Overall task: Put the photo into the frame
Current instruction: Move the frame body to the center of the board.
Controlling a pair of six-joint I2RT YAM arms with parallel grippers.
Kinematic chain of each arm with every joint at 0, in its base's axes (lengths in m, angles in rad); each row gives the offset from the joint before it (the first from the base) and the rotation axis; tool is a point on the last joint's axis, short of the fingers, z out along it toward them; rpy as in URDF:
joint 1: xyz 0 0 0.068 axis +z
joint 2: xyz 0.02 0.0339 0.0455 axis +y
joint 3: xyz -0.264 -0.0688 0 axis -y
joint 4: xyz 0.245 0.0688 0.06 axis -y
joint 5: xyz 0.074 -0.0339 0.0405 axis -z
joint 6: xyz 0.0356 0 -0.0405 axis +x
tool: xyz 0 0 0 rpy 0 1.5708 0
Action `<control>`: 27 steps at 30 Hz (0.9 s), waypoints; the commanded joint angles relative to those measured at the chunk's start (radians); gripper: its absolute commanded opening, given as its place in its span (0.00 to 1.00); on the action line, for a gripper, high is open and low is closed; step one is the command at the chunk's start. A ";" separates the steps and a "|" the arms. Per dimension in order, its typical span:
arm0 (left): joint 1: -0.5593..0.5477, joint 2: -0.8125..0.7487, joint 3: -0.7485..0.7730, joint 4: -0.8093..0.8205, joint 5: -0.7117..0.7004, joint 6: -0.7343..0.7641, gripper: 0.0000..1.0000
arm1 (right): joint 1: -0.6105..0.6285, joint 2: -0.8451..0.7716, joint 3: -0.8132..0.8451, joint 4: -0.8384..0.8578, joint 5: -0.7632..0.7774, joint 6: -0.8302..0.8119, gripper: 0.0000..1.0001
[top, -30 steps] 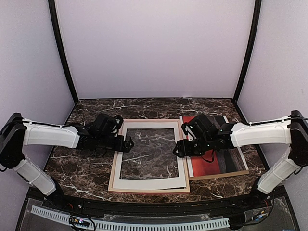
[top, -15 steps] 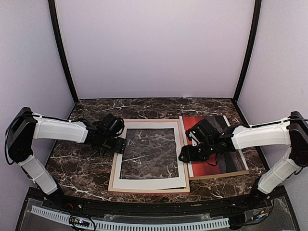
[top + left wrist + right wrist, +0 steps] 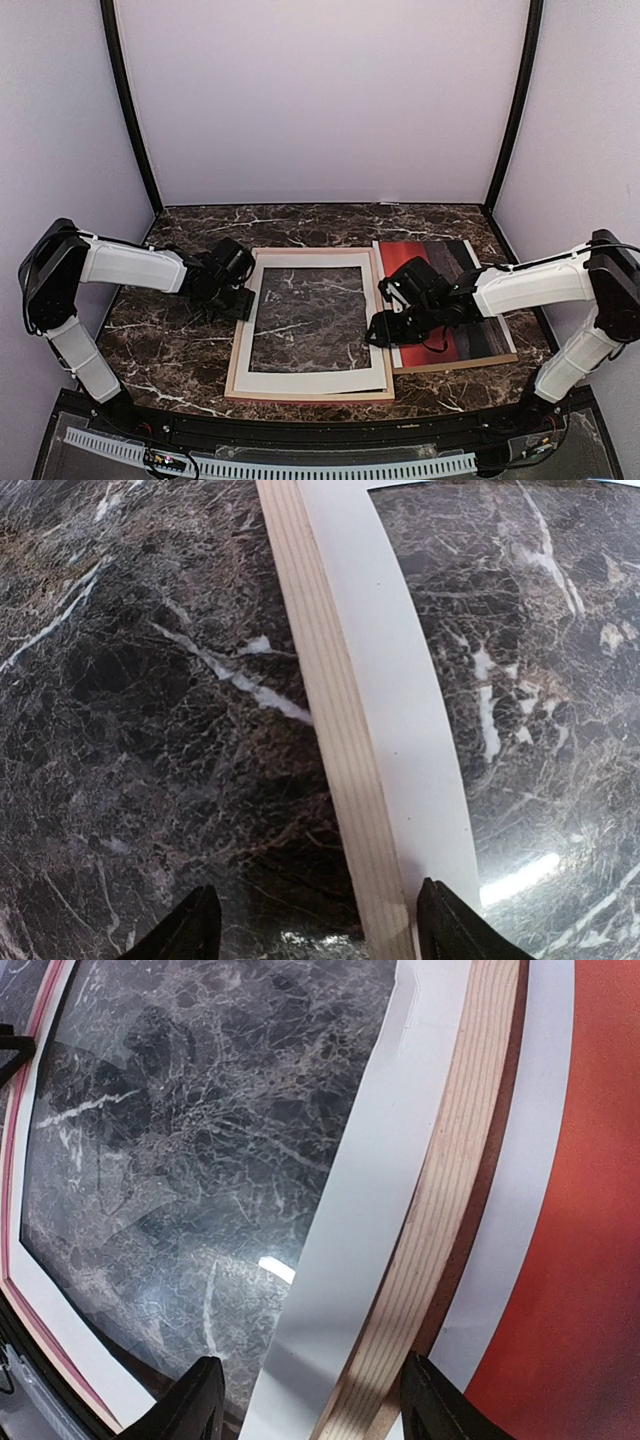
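The photo [image 3: 478, 330] lies flat on the right side of the surface [image 3: 180, 350], outside the frame [image 3: 300, 397] and just beside its right rail, resting on a brown backing board [image 3: 455, 366] whose edge shows along the near side. The frame lies centre, pale wood side up, and the one thing in it is a white mat board [image 3: 310, 380]; dark marble shows through the cut-out. The left gripper [image 3: 243, 302] sits low at the frame's left rail with its jaws apart, rail and mat edge between the fingertips in its wrist view. The right gripper [image 3: 378, 328], reaching over the photo, has its jaws apart across the right rail. I count one photo, one frame, one mat board, one backing board and two grippers.
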 commanded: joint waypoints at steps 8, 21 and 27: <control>0.071 -0.034 -0.073 0.004 0.006 0.010 0.68 | 0.016 0.000 0.026 0.016 0.014 0.002 0.63; 0.138 -0.134 -0.125 -0.015 -0.009 0.004 0.69 | -0.244 -0.165 -0.042 -0.090 0.172 -0.061 0.71; 0.136 -0.272 -0.121 0.030 0.086 0.003 0.92 | -0.560 -0.245 -0.069 -0.111 0.202 -0.164 0.77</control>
